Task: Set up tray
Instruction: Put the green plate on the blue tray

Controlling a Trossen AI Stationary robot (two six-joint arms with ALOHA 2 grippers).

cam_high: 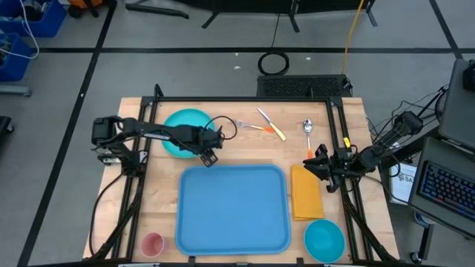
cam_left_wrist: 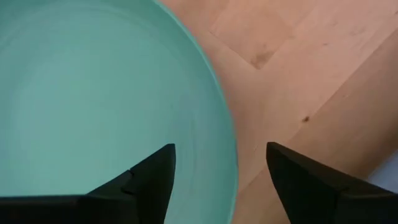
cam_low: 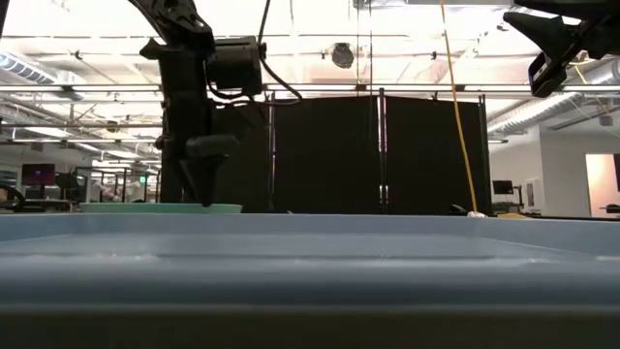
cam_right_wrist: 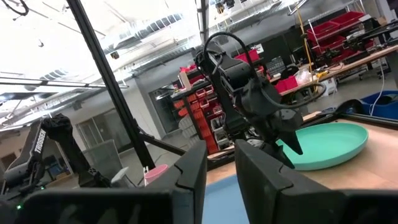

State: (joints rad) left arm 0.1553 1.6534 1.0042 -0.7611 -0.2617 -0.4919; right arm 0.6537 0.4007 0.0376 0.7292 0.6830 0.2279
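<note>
The light-blue tray (cam_high: 234,209) lies flat at the table's near middle. Beyond its far-left corner a round turquoise plate (cam_high: 182,132) rests on the wood. My left gripper (cam_left_wrist: 221,171) points down, open, at the plate's right-hand rim (cam_left_wrist: 229,149). One finger (cam_left_wrist: 149,183) is over the plate's inside and the other (cam_left_wrist: 305,183) is over the bare table. In the low view its tips (cam_low: 201,189) reach down to the rim; whether they touch it does not show. My right gripper (cam_high: 319,165) hangs raised over the yellow-orange napkin (cam_high: 306,194), with a narrow empty gap between its fingers.
A fork with an orange handle, a knife with a pale yellow handle and a spoon (cam_high: 308,127) lie at the far middle. A turquoise bowl (cam_high: 324,239) sits at the near right and a pink cup (cam_high: 153,243) at the near left. The napkin lies just right of the tray.
</note>
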